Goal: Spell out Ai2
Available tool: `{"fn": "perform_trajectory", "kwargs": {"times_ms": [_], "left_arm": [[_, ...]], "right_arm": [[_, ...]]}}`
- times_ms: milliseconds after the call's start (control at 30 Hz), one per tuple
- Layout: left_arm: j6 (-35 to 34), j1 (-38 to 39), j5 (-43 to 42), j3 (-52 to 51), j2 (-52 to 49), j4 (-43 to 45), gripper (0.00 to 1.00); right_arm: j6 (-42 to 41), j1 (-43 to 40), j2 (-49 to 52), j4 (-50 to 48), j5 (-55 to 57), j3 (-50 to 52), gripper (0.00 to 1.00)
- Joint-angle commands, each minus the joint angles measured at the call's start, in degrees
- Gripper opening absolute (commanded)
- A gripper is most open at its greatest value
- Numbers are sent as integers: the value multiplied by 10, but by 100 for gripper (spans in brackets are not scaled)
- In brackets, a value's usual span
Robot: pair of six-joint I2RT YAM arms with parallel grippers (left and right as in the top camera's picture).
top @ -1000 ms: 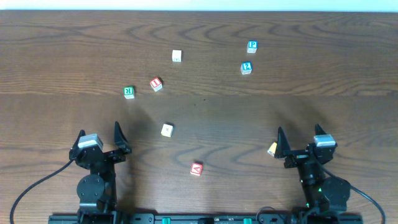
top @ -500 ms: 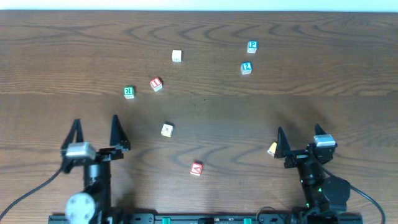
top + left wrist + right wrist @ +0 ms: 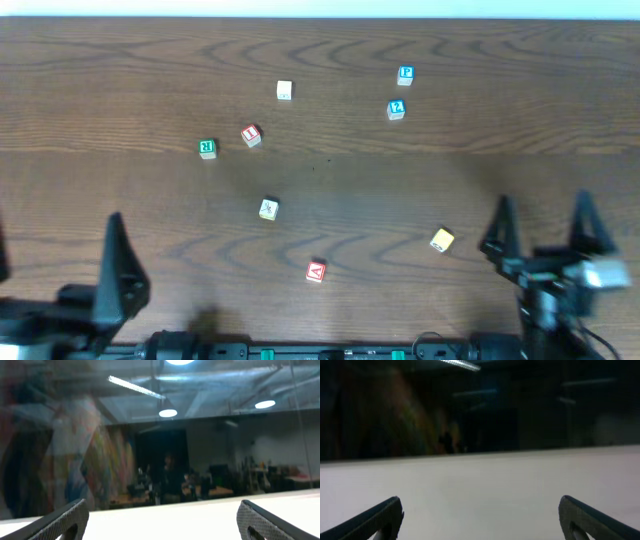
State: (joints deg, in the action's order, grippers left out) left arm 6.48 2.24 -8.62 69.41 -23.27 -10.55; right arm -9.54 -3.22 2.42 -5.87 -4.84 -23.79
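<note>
Lettered blocks lie scattered on the wooden table. A red "A" block point(image 3: 316, 271) lies front centre. A red block with an "I"-like letter point(image 3: 250, 134) lies left of centre, and a blue "2" block point(image 3: 396, 109) at the back right. My left gripper point(image 3: 58, 262) is raised at the front left, open and empty, with one finger at the frame's edge. My right gripper point(image 3: 541, 226) is raised at the front right, open and empty. The left wrist view point(image 3: 160, 521) and the right wrist view point(image 3: 480, 519) show only spread fingertips and the room beyond, with no blocks.
Other blocks lie around: a blue "P" point(image 3: 405, 74), a white one point(image 3: 284, 91), a green "R" point(image 3: 207, 148), a cream one point(image 3: 268, 208), and a yellow one point(image 3: 442, 239) just left of my right gripper.
Both arms have lifted up toward the overhead camera and swung outward, the left to the left, the right to the right. The yellow block now shows in full. No block has moved.
</note>
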Motion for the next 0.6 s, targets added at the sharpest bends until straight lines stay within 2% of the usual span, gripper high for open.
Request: {"fn": "perform_trajectory", "kwargs": {"times_ms": [0, 100, 200, 367, 500, 567], "left_arm": [[29, -4, -16, 126, -77, -46, 95], [64, -4, 7, 243, -160, -134, 95], [68, -3, 24, 337, -245, -238, 95], [68, -3, 16, 417, -372, -362, 95], [32, -3, 16, 431, -450, -395, 95], [23, -3, 15, 431, -481, -410, 96]], "right_arm": [[-13, -9, 42, 54, 63, -136, 99], [-11, -9, 130, 130, 63, -283, 99], [-12, -9, 247, 246, 58, -441, 99], [-12, -9, 457, 443, 23, -667, 99], [-11, -8, 608, 552, -42, -770, 99], [-12, -8, 659, 563, -86, -785, 99]]}}
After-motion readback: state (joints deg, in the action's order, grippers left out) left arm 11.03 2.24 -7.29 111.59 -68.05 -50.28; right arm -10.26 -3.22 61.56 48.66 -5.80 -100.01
